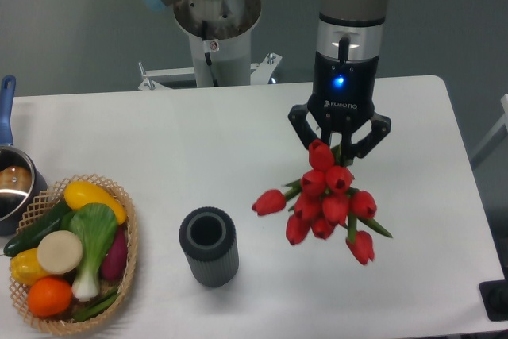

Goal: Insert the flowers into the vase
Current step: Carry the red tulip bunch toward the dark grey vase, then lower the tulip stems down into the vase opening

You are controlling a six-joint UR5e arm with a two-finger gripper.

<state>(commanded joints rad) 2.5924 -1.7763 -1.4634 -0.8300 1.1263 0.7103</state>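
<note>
The flowers (327,200) are a bunch of red tulip buds with green stems, held up in the gripper well above the white table right of centre. The gripper (339,151) is directly above the bunch's far end, its fingers down around the top buds and stems. How firmly the fingers close on the stems is hidden by the buds. The vase (209,245) is a dark grey ribbed cylinder, upright with its round mouth open, standing to the left of and nearer than the flowers, apart from them.
A woven wicker basket (127,263) with vegetables and fruit sits at the front left. A steel pot (14,184) with a blue handle is at the left edge. The robot's base (216,33) stands behind the table. A dark object (496,299) is at the front right corner.
</note>
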